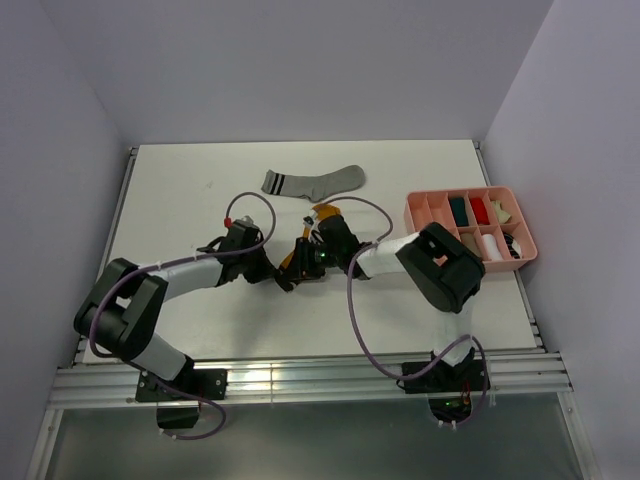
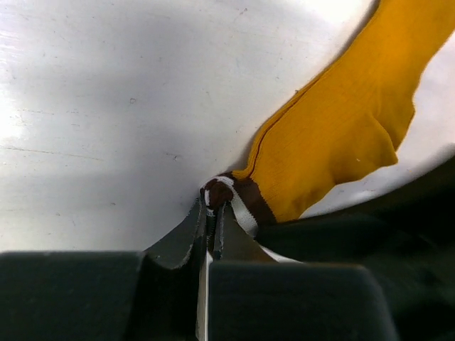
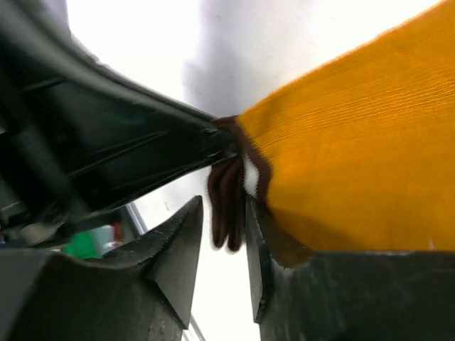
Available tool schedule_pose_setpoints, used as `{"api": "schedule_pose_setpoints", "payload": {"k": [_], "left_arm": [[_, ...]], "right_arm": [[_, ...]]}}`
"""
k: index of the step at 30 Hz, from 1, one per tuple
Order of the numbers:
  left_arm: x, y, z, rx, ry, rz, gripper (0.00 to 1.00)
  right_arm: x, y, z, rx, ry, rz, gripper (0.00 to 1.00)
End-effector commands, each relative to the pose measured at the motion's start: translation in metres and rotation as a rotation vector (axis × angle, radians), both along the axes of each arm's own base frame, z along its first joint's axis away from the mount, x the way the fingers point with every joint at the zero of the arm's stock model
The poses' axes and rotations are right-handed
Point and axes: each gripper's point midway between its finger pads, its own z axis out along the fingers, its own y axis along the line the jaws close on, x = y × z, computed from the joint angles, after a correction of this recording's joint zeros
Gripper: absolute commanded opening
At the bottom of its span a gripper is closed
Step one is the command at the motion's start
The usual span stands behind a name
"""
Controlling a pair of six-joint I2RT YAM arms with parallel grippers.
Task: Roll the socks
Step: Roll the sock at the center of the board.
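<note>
Clenching the striped cuff [image 2: 243,207] of the mustard sock [image 2: 334,128], the left tool [image 2: 212,213] is holding little fabric; the right tool [image 3: 222,213] is standing parted, so a pull is probably risking a slip.

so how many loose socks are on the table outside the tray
2. A grey fabric sock with dark cuff stripes lies flat farther back; a mustard-orange sock with brown-white striped cuff is pinched in the left gripper. Others may be hidden.

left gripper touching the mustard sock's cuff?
Touching. The left wrist view shows the left gripper pinched shut on the striped cuff of the mustard sock, with no gap.
</note>
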Motion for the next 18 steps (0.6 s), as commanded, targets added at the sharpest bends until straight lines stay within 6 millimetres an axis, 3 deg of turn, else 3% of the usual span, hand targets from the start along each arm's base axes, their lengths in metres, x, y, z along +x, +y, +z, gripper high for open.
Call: {"api": "schedule_pose_setpoints", "payload": {"k": [1, 3, 8, 13, 18], "left_arm": [[-0.047, 0.044, -0.045, 0.25, 0.211, -0.013, 0.0], [-0.044, 0.041, -0.039, 0.257, 0.223, -0.033, 0.0], [-0.031, 0.034, -0.028, 0.296, 0.257, -0.089, 0.0], [-0.026, 0.033, -0.025, 0.345, 0.312, -0.132, 0.0], [-0.021, 0.021, -0.021, 0.321, 0.341, -0.179, 0.0]], "right_arm": [[0.015, -0.008, 0.035, -0.108, -0.283, -0.003, 0.41], [0.02, -0.017, 0.049, -0.163, -0.387, -0.042, 0.45], [0.016, -0.026, 0.062, -0.317, -0.642, -0.049, 0.51], [0.002, -0.032, 0.055, -0.43, -0.801, -0.043, 0.51], [-0.017, -0.022, 0.044, -0.534, -0.944, 0.009, 0.51]]}}
